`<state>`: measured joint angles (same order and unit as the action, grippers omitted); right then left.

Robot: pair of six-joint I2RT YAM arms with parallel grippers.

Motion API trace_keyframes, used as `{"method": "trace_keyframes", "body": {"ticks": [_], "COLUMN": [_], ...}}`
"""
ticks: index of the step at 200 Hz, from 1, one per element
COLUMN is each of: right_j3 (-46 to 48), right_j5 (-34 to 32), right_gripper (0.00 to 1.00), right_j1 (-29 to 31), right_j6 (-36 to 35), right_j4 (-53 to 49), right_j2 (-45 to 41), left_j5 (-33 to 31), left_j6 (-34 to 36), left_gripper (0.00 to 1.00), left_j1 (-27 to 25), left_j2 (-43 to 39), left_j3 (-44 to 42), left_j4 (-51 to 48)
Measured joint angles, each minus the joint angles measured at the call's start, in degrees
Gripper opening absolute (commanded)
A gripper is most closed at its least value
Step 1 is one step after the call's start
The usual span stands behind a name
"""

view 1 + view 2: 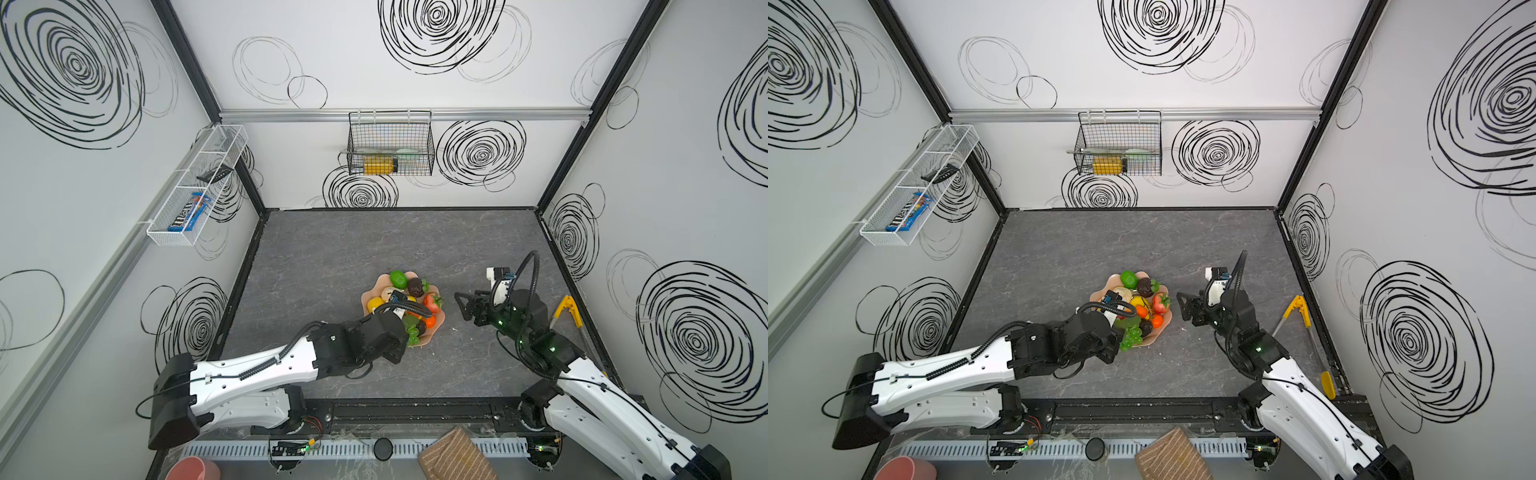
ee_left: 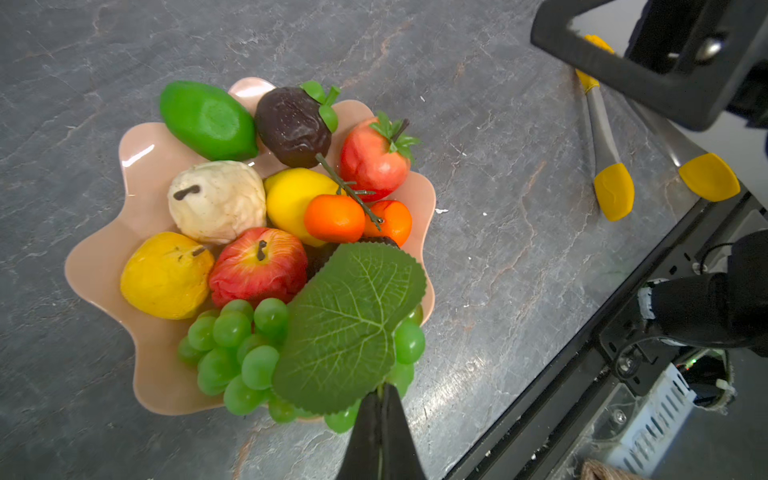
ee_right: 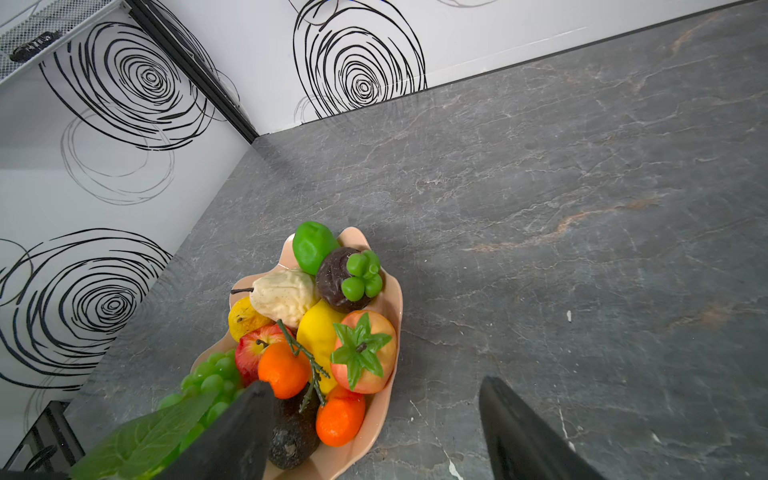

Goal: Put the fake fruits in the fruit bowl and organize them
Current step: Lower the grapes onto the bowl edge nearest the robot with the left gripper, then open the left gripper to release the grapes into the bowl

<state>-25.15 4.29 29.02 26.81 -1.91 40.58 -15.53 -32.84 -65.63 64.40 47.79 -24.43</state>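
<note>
- Grapes (image 2: 232, 349) lie on the bowl's (image 2: 137, 153) rim on the robot's side. Part of the bunch rests inside against the apple (image 2: 257, 266) and a few grapes hang out over the edge.
- Left gripper (image 2: 380, 399) is clenched on the grapes' stem just outside that rim, where the leaf (image 2: 349, 328) joins. The bunch lies straight ahead of it, toward the bowl's centre.
- Long axis of the bunch runs along the rim, across the gripper's line of reach. Judging by this, a short push inward before letting go would seat it fully.
- Left arm is on the grapes. Right gripper (image 3: 372, 384) hangs spread and empty beside the bowl's opposite side, clear of it.
- Bowl contents:
  - lime (image 2: 208, 120), dark fruit (image 2: 291, 124) and red tomato-like fruit at the far rim
  - beige pear (image 2: 216, 201), lemon (image 2: 295, 199) and two oranges (image 2: 334, 218) in the middle
  - yellow pear (image 2: 166, 274) beside the apple
  - another dark fruit (image 3: 291, 436) half under the leaf
- No fruit shows on the table around the bowl, so the task looks nearly done.
- Tongs (image 2: 606, 166) lie well apart from the bowl, beyond the right gripper.
</note>
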Motion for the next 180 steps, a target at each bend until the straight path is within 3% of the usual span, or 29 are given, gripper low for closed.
{"method": "trace_keyframes", "body": {"ticks": [103, 143, 180], "right_j3": [0.61, 0.63, 0.68], "right_j5": [0.57, 0.59, 0.59], "right_gripper": [0.82, 0.82, 0.83], "right_j1": [0.00, 0.00, -0.07], "right_j6": [0.46, 0.46, 0.48], "right_j4": [0.04, 0.04, 0.07], "right_j2": [-0.28, -0.28, -0.28], "left_j5": [-0.20, 1.44, 5.25], "left_j6": [0.15, 1.09, 1.44], "left_gripper": [0.00, 0.16, 0.24], "left_j1": [3.72, 5.33, 5.81], "left_j2": [3.96, 6.25, 9.88], "left_j3": [0.00, 0.00, 0.00], "left_j4": [5.44, 8.31, 10.14]}}
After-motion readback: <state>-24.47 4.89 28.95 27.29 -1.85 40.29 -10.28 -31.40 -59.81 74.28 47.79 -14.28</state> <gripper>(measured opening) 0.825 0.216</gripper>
